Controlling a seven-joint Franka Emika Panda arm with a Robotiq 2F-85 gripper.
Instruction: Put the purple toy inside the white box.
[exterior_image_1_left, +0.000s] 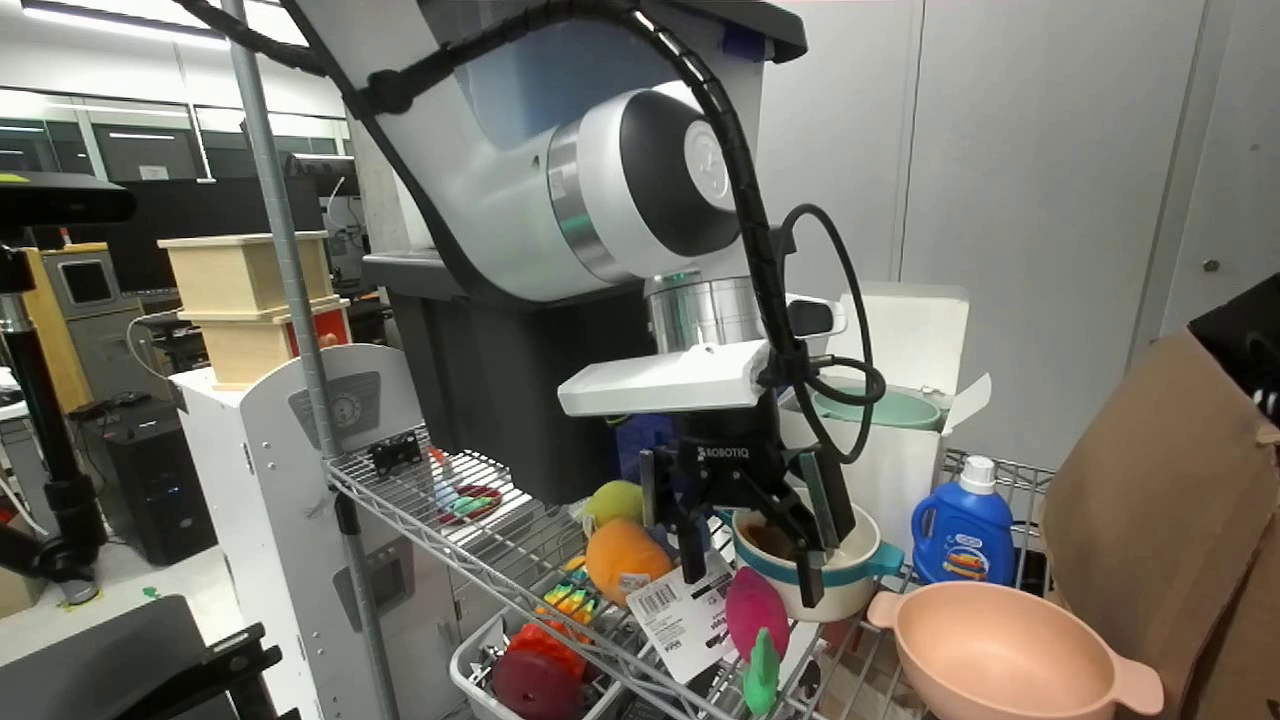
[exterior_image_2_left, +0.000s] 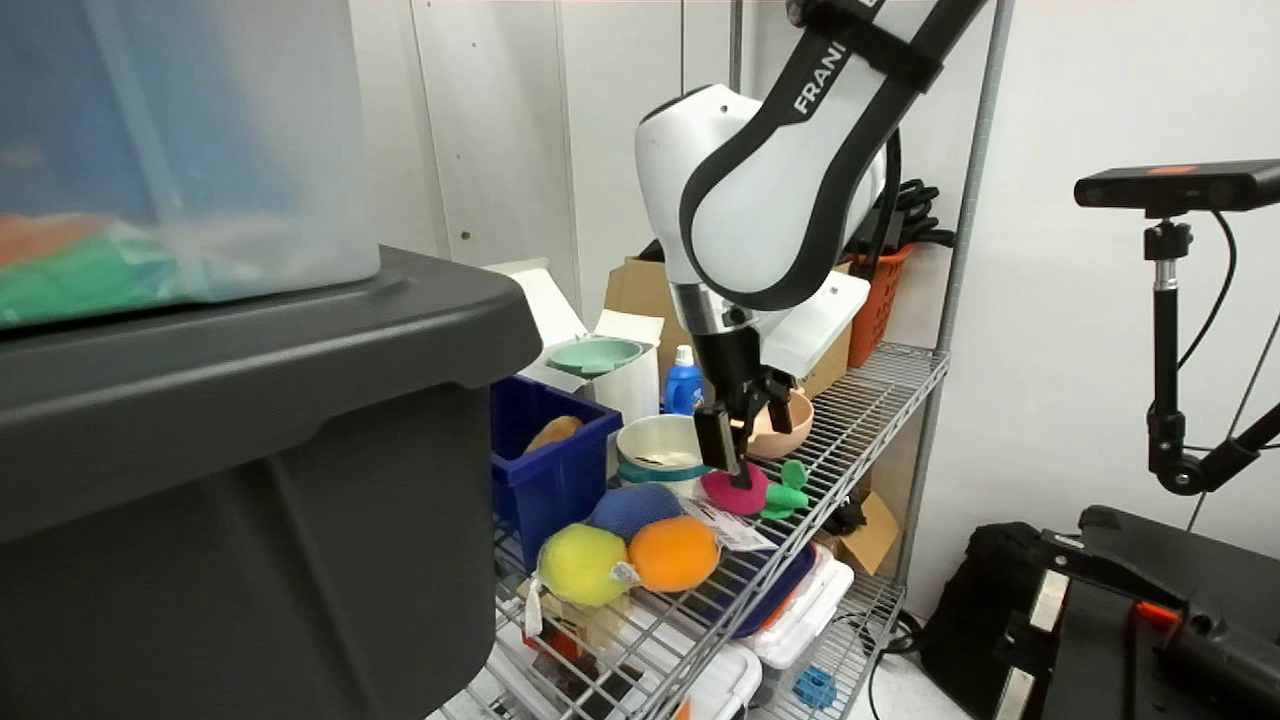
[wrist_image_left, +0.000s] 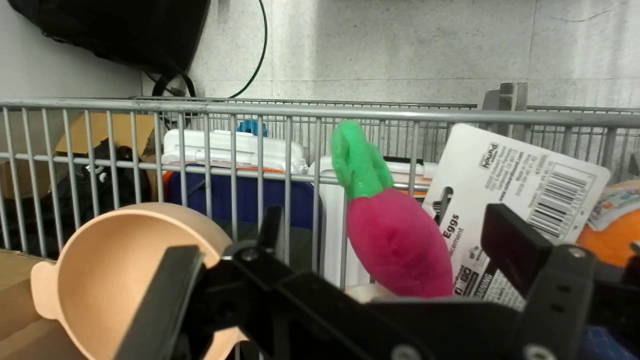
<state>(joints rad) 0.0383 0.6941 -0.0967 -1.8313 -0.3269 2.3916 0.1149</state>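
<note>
Exterior view, objects given from left to right along a wire shelf (exterior_image_1_left: 450, 545). A dark grey tote (exterior_image_1_left: 500, 390) occupies the far left. Nearer and to its right, a yellow-green toy (exterior_image_1_left: 612, 500) and an orange toy (exterior_image_1_left: 622, 558) lie side by side. A printed white card (exterior_image_1_left: 672, 622) comes next, nearer still. Immediately to its right, by the near edge, the purple toy (exterior_image_1_left: 752, 610), magenta and leafed in green, lies on the shelf, well apart from the white box (exterior_image_1_left: 895, 470); its contact with the card cannot be determined. Just above the toy hangs the gripper (exterior_image_1_left: 751, 580), pointing down, its fingers (exterior_image_1_left: 808, 572) spread wide; in the wrist view the toy shows between them. Whether a fingertip touches it cannot be told. Farther off and to the right, a white-and-teal bowl (exterior_image_1_left: 845, 592) stands on the near side of the box, which is open, its lid (exterior_image_1_left: 915, 335) raised, with a pale green bowl (exterior_image_1_left: 885, 408) set in the opening. A blue bottle (exterior_image_1_left: 965, 530) with a white cap stands upright just right of the box. Nearer, a peach bowl (exterior_image_1_left: 1000, 640) with two handles rests opening upward. Brown cardboard (exterior_image_1_left: 1130, 500) rises rightmost.
</note>
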